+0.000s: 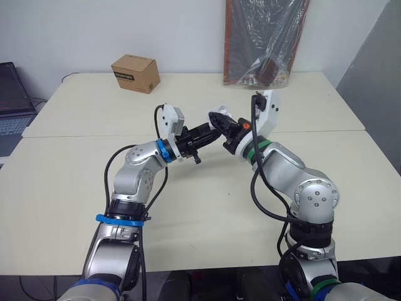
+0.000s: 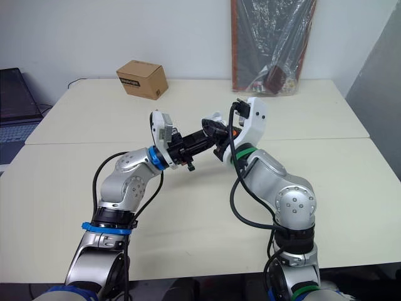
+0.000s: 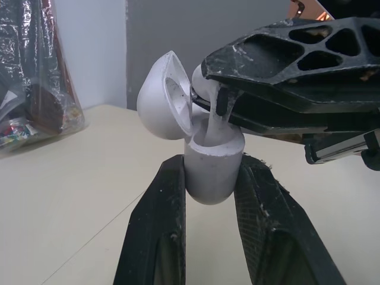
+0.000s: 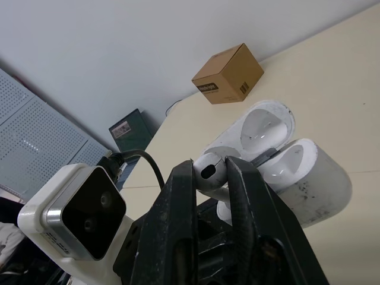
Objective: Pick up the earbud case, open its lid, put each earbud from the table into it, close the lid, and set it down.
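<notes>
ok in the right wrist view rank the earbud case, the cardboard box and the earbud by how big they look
1. open white plastic earbud case
2. brown cardboard box, which looks smaller only because it sits far back
3. white earbud, pinched in the jaws of the right gripper

Silver jointed arms: blue rings on left arm point(image 1: 135, 172), green on right arm point(image 1: 294, 175). Black cables point(image 1: 253, 182), white wrist housings point(image 1: 268, 110). Black left claw point(image 3: 211, 163), right claw point(image 4: 209, 169).

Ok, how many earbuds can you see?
1: an earbud pinched in the right gripper, at the mouth of the open earbud case held by the left gripper. Another may be hidden inside the case.
</notes>
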Motion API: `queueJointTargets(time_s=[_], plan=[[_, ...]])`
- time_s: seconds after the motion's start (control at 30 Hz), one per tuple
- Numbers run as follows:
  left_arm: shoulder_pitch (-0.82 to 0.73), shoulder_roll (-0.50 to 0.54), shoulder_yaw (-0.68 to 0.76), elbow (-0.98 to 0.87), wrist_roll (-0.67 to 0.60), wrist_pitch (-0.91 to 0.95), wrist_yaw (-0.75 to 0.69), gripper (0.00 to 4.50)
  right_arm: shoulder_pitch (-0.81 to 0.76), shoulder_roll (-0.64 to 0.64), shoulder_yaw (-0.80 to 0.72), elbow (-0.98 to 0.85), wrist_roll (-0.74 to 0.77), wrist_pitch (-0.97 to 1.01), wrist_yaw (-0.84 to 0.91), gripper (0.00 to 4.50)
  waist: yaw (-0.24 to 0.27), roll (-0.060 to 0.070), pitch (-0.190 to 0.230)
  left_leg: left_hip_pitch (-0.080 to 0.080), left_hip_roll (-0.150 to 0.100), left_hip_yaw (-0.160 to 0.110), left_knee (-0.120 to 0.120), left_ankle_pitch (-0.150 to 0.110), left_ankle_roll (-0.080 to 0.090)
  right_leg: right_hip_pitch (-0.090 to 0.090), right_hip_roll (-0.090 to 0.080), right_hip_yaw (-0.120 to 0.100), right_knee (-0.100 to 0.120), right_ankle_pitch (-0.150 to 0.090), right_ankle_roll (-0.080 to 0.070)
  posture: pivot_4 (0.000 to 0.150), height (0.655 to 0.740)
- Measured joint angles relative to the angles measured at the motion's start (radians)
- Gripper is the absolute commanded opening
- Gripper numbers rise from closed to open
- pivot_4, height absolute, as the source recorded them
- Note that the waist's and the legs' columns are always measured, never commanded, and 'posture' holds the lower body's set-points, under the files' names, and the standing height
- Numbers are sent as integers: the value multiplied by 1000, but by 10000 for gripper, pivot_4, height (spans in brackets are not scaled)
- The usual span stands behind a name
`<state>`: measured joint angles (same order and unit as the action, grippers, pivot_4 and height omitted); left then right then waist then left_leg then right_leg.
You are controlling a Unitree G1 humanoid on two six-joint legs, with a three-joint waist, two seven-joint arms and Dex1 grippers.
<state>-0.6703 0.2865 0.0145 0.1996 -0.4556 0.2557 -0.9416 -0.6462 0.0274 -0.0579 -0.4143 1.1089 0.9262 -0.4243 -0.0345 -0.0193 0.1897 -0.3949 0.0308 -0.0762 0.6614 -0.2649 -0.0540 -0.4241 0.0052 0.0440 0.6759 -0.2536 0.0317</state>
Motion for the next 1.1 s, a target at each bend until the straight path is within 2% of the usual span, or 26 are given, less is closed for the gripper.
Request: queueJointTargets(time_s=[0.3, 0.9, 0.97, 1.1], plan=[[15, -51, -8, -34, 13, 0, 102, 7913, -9, 18, 3, -4, -49, -10, -44, 3648, 1, 0, 0, 0, 0, 0, 0, 0, 0, 0, 0, 0, 0, 0, 0, 1500, 7400], [32, -113, -19, -91, 47, -2, 214, 7913, -15, 33, 4, -34, -107, -3, -82, 3648, 1, 0, 0, 0, 0, 0, 0, 0, 0, 0, 0, 0, -1, 0, 0, 1500, 7400], [32, -113, -20, -92, 47, -2, 215, 7913, -15, 34, 3, -35, -107, -1, -82, 10982, 1, 0, 0, -1, 0, 0, 0, 0, 0, 0, 0, 0, -1, 0, 0, 1500, 7400], [32, -109, -17, -92, 47, -2, 234, 7913, -14, 31, 11, -53, -107, 20, -81, 22745, 1, 0, 0, -1, 0, 0, 0, 0, 0, 0, 0, 0, -2, 0, 0, 1500, 7400]])
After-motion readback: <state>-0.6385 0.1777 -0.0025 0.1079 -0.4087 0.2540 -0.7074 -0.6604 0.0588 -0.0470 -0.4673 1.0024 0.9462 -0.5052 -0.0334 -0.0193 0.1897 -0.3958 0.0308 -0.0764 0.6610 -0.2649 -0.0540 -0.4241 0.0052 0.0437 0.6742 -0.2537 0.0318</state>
